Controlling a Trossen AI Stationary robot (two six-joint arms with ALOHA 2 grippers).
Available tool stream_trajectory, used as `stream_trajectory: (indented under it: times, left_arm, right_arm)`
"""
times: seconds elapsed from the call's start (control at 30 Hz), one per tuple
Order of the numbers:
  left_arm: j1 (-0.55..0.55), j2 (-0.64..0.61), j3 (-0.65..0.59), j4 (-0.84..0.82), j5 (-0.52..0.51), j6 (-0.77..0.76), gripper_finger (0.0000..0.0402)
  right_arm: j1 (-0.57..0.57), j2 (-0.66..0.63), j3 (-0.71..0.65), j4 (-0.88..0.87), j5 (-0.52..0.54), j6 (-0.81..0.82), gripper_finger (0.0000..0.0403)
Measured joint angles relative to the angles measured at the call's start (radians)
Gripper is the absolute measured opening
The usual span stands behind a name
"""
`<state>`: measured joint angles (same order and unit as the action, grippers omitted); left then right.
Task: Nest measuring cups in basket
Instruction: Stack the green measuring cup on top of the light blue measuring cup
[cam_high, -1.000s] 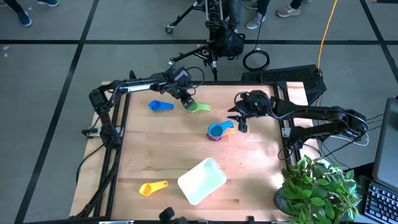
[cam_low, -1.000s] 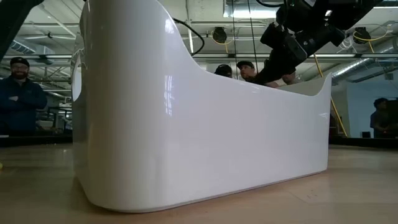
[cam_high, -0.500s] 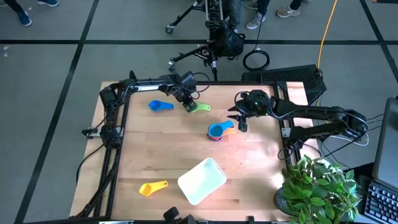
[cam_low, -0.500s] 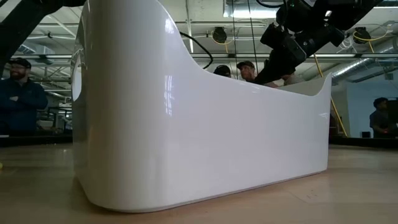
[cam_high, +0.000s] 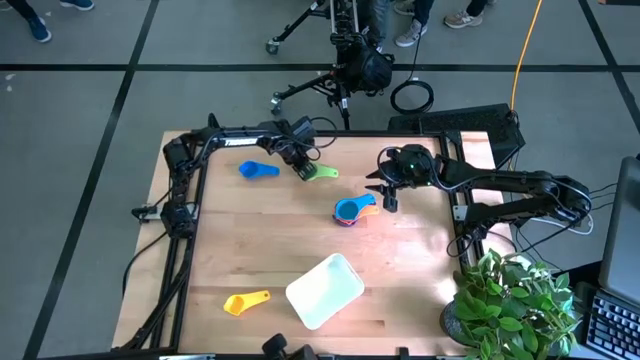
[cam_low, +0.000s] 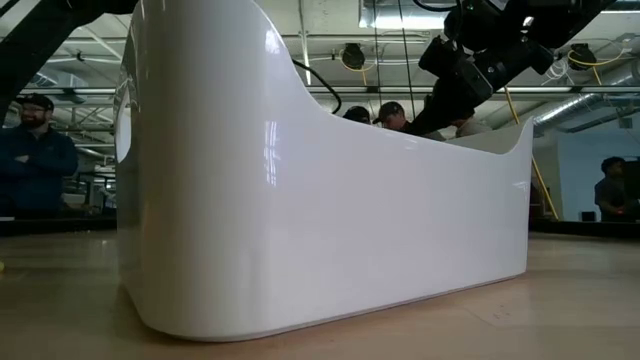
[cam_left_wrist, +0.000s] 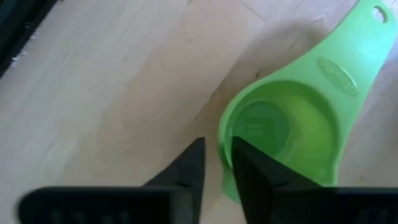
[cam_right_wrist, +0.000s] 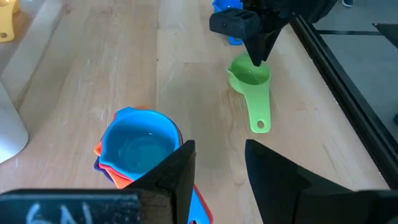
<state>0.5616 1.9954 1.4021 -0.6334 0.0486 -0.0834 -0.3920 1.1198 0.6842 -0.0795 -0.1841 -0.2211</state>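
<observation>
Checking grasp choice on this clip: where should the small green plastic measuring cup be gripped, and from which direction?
Pinch the bowl wall of the green plastic measuring cup from above. It sits upright and open, so one finger goes inside the rim and one outside, as the left gripper straddles it. The flat handle lies low on the wooden table, probably harder to pinch.

Overhead and both wrist cameras share the green cup (cam_high: 322, 172); the low camera hugs the basket (cam_low: 320, 200).

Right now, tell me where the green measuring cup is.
In the high view, the green cup lies at the table's far edge, right of the dark blue cup, with the left gripper closing on its rim.
</observation>
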Motion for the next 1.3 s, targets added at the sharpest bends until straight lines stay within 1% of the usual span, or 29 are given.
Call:
stream_trajectory:
  times: [0.1, 0.13, 0.27, 0.43, 0.6, 0.77, 0.83, 0.93, 1.0, 1.17, 1.3]
  left_arm:
    - [-0.007, 0.008, 0.0, 0.009, 0.006, -0.002, 0.0019]
    - [-0.007, 0.008, 0.0, 0.008, 0.013, -0.003, 0.0012]
    - [-0.008, 0.013, 0.0, 0.005, 0.033, -0.012, 0.0011]
    - [-0.008, 0.002, 0.0, -0.008, 0.028, -0.059, 0.0006]
    - [-0.011, -0.062, -0.001, -0.038, 0.018, -0.094, 0.0004]
    - [-0.023, -0.139, -0.001, -0.072, 0.002, -0.15, 0.0003]
    - [-0.029, -0.168, -0.001, -0.088, 0.002, -0.171, 0.0003]
    - [-0.042, -0.196, -0.001, -0.091, 0.002, -0.192, 0.0003]
    - [-0.052, -0.2, -0.001, -0.096, 0.002, -0.208, 0.0003]
    - [-0.073, -0.199, -0.001, -0.101, 0.002, -0.226, 0.0003]
    - [-0.087, -0.199, -0.001, -0.093, 0.002, -0.235, 0.0003]
  right_arm:
    - [0.0, 0.0, 0.0, 0.0, 0.0, 0.0, 0.0132]
    - [0.0, 0.0, 0.0, 0.0, 0.0, 0.0, 0.0132]
    - [0.0, 0.0, 0.0, 0.0, 0.0, 0.0, 0.0132]
    - [0.0, 0.0, 0.0, 0.0, 0.004, -0.003, 0.0132]
    - [0.0, 0.001, 0.019, -0.002, 0.057, -0.001, 0.0137]
    - [0.0, 0.012, 0.091, -0.003, 0.06, -0.001, 0.0158]
    - [0.0, 0.039, 0.13, -0.016, 0.078, -0.015, 0.0172]
    - [0.0, 0.11, 0.198, -0.043, 0.083, -0.053, 0.0198]
    - [0.0, 0.176, 0.244, -0.061, 0.087, -0.061, 0.0218]
    - [0.0, 0.326, 0.332, -0.072, 0.158, -0.106, 0.0264]
    - [0.0, 0.412, 0.389, -0.067, 0.16, -0.107, 0.029]
